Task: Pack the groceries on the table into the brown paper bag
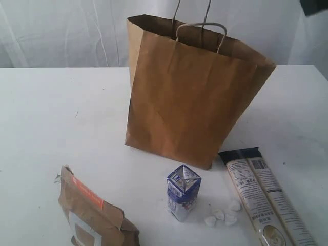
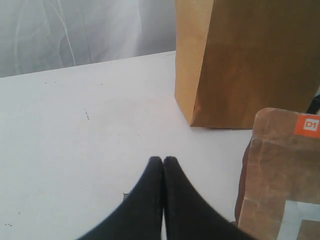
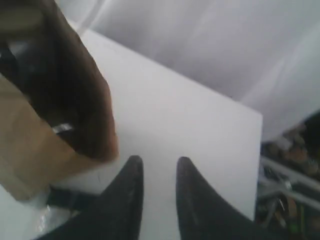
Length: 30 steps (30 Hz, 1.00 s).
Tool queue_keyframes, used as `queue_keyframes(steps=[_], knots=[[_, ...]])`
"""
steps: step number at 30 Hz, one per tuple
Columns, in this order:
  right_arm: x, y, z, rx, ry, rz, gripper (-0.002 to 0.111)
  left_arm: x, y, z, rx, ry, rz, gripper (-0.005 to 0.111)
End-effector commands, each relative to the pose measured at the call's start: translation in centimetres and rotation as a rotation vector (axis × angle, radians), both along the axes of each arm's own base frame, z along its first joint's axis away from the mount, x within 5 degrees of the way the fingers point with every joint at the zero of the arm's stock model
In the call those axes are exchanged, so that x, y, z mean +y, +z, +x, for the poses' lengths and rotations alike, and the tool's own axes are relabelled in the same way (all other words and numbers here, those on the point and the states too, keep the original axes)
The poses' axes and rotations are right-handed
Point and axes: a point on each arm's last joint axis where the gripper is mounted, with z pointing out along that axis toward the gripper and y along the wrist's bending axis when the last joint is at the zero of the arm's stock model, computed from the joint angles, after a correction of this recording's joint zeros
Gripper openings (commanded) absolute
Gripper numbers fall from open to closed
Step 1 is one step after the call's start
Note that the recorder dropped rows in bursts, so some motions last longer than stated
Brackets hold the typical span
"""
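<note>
Exterior view: the brown paper bag [image 1: 189, 97] stands upright, its top open, at the middle of the table [image 1: 61, 118]. In front of it stands the small blue-white carton [image 1: 183, 199], with the kraft pouch with orange strip [image 1: 92, 218] to the left. The long printed packet [image 1: 266, 200] lies flat on the right, a few small white lumps [image 1: 221, 215] between it and the carton. The left gripper [image 2: 163, 159] is clenched on nothing, just beside the pouch — the right gripper [image 3: 159, 165] has its fingers a little apart, empty, up beside the bag's open mouth

Brown paper bag [image 1: 190, 97] upright on table [image 1: 61, 113]; carton [image 1: 183, 199], kraft pouch [image 1: 91, 212], long packet [image 1: 264, 197] in front
</note>
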Motion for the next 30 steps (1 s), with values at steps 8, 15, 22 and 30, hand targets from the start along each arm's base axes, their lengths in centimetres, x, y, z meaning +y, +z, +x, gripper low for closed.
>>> queue_keyframes(steps=[8, 15, 22, 30], knots=[[-1.3, -2.0, -2.3, 0.32, -0.125, -0.054, 0.003, -0.1, -0.1, 0.0, 0.015, -0.008, -0.017, 0.0], [2.3, -2.9, -3.8, 0.441, 0.237, 0.167, 0.0, -0.1, -0.1, 0.0, 0.015, -0.008, -0.017, 0.0], [5.9, -7.5, -4.4, 0.637, 0.543, 0.289, 0.0, -0.1, -0.1, -0.1, 0.013, -0.007, -0.018, 0.0], [10.9, -10.5, -4.4, 0.673, 0.764, 0.169, 0.0, 1.7, 0.0, 0.5, -0.006, 0.274, -0.035, 0.0]])
